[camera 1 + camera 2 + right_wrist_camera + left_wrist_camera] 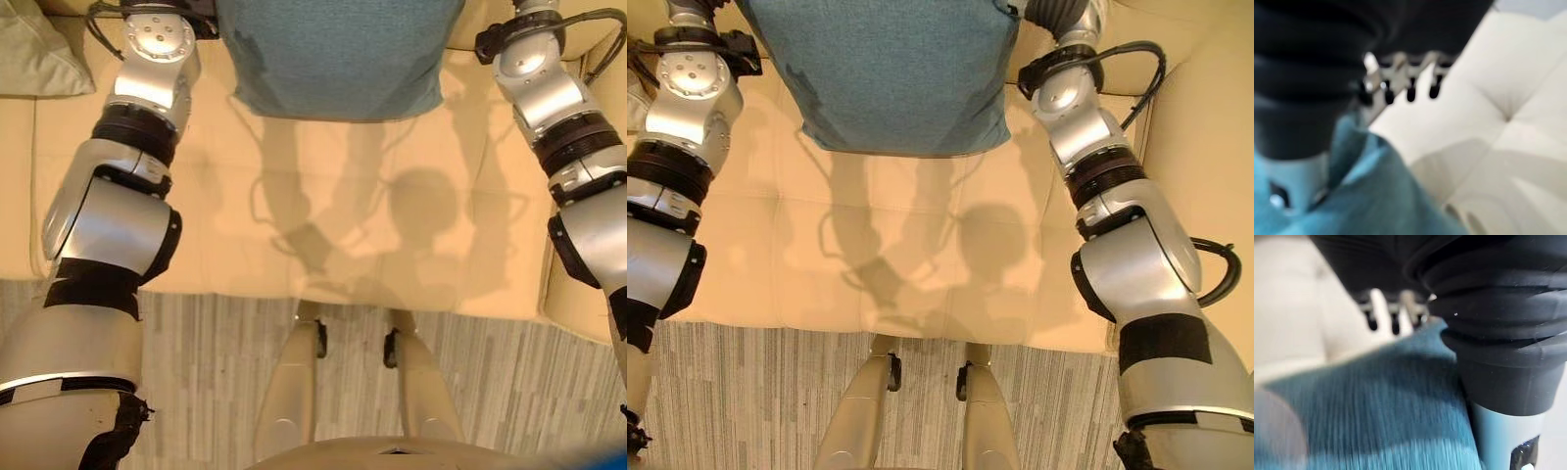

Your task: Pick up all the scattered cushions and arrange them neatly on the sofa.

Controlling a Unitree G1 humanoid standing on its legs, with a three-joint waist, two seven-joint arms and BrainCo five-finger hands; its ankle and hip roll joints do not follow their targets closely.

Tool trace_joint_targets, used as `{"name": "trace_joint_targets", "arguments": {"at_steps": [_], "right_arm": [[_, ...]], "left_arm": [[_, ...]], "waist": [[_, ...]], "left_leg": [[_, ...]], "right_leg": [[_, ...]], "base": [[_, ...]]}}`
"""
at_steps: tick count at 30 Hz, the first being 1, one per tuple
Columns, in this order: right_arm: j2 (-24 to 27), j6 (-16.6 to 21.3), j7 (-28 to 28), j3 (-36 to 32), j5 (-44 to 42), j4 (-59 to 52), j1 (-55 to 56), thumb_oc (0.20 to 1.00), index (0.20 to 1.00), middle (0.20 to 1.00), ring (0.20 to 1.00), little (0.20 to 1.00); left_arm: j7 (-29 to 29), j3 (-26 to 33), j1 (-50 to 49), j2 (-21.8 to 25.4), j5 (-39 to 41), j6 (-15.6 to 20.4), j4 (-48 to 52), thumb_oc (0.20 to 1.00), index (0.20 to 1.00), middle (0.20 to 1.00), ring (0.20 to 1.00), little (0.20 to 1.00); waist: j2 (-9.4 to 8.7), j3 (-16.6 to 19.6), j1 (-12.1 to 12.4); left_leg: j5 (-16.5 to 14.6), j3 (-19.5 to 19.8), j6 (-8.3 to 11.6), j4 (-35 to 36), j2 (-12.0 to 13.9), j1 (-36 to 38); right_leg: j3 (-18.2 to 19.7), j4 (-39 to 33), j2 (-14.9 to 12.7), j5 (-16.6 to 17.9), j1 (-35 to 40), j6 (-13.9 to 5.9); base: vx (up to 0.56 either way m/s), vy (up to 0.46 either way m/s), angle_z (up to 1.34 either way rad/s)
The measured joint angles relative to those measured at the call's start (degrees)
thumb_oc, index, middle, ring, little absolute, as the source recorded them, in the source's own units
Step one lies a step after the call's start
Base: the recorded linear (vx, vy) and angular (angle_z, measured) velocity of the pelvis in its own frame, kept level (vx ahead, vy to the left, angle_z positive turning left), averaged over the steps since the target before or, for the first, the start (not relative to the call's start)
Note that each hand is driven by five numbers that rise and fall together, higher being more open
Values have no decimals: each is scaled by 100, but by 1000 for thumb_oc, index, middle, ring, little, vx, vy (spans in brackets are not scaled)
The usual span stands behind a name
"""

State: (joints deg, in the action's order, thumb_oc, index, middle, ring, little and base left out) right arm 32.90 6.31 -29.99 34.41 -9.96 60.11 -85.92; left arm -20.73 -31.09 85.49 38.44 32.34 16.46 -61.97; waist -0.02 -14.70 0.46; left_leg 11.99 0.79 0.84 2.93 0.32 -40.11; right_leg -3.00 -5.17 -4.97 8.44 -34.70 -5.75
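We see one teal cushion [338, 54] at top centre, on the cream tufted sofa seat [323, 225], between both arms. A second, pale green cushion [39, 54] lies upper left. Striped grey carpet [206, 362] runs below. Left hand [1391, 316] and right hand [1400, 78] grip unclear.

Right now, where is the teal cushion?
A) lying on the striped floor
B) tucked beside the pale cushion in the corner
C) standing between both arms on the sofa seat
C: the teal cushion stands between the two arms on the cream sofa seat; the pale cushion lies apart.
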Motion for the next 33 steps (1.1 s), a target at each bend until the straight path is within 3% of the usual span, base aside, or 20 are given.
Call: {"name": "trace_joint_targets", "arguments": {"at_steps": [6,10,13,14,16,19,22,26,30,31,32,33], "right_arm": [[486,-35,220,-8,-132,-51,60,1000,1000,1000,1000,1000],[703,-22,305,-659,-159,-753,1424,1000,1000,1000,1000,1000],[725,-46,352,-894,-105,-919,2193,1000,1000,1000,1000,1000],[733,-22,396,-1287,-28,-1336,2629,1000,1000,1000,1000,1000],[723,43,506,-1873,158,-1941,3581,1000,1000,1000,1000,1000],[492,32,839,-2457,243,-1976,5026,1000,1000,1000,1000,1000],[67,17,1319,-2746,270,-1914,6188,1000,1000,1000,1000,1000],[-155,8,1730,-2916,356,-1845,6838,1000,1000,1000,1000,1000],[-173,12,1857,-2904,355,-1830,6992,1000,1000,1000,1000,1000],[-281,71,1938,-2867,353,-1708,7090,1000,1000,1000,1000,1000],[-602,261,2215,-2909,431,-815,7281,1000,1000,1000,1000,1000],[-669,132,2380,-2628,527,-257,7500,1000,1000,1000,1000,1000]], "left_arm": [[166,76,-115,628,21,-9,5,1000,1000,1000,1000,1000],[210,856,-1748,778,-1,1,851,1000,1000,1000,1000,1000],[211,1027,-2658,765,-56,-4,1238,1000,1000,1000,1000,1000],[212,1452,-3188,749,-105,34,1718,1000,1000,1000,1000,1000],[248,2052,-4239,548,-257,65,2434,1000,1000,1000,1000,1000],[432,2312,-5652,-53,-376,26,2767,1000,1000,1000,1000,1000],[754,2442,-6738,-457,-497,-127,2947,1000,1000,1000,1000,1000],[997,2664,-7316,-717,-718,-245,2977,1000,1000,1000,1000,1000],[1099,2656,-7519,-766,-721,-276,2968,1000,1000,1000,1000,1000],[1178,2685,-7661,-912,-762,-263,2864,1000,1000,1000,1000,1000],[1419,3176,-8045,-1661,-1163,-96,2009,1000,1000,1000,1000,1000],[1470,3066,-8142,-1949,-1314,-256,1202,1000,1000,1000,1000,1000]], "waist": [[3,-2,4],[0,-9,22],[-10,1,21],[-10,2,24],[-11,2,30],[-42,21,44],[-206,194,43],[-290,441,37],[-245,674,46],[-193,724,76],[-166,841,64],[-148,935,70]], "left_leg": [[21,-1,21,-5,-8,30],[27,4,32,10,-24,643],[-13,55,83,32,-49,1028],[-109,83,197,30,-27,1124],[-112,129,201,6,-19,1322],[-295,152,202,13,-14,1904],[-436,161,233,87,12,2367],[-460,164,224,147,23,2639],[-458,187,211,201,33,2711],[-455,202,204,188,43,2719],[-484,238,171,227,-8,3188],[-526,294,175,227,-53,3466]], "right_leg": [[-20,2,-6,0,39,0],[-99,2,-20,-24,674,-24],[-121,4,-31,-185,1084,-39],[-129,23,-6,-278,1168,-20],[-174,62,1,-305,1375,-20],[-258,154,-10,-496,1939,30],[-272,102,7,-566,2386,67],[-286,-7,17,-556,2689,63],[-285,-7,29,-571,2730,79],[-297,2,35,-554,2759,74],[-411,-13,22,-627,3256,48],[-486,-32,-15,-744,3586,23]], "base": [[-3,1,1],[-1,-28,6],[20,-22,10],[57,-35,7],[55,-38,7],[63,-40,9],[81,-40,-1],[26,-15,0],[-2,-20,0],[-14,-118,14],[-27,-144,33],[-26,-82,40]]}}
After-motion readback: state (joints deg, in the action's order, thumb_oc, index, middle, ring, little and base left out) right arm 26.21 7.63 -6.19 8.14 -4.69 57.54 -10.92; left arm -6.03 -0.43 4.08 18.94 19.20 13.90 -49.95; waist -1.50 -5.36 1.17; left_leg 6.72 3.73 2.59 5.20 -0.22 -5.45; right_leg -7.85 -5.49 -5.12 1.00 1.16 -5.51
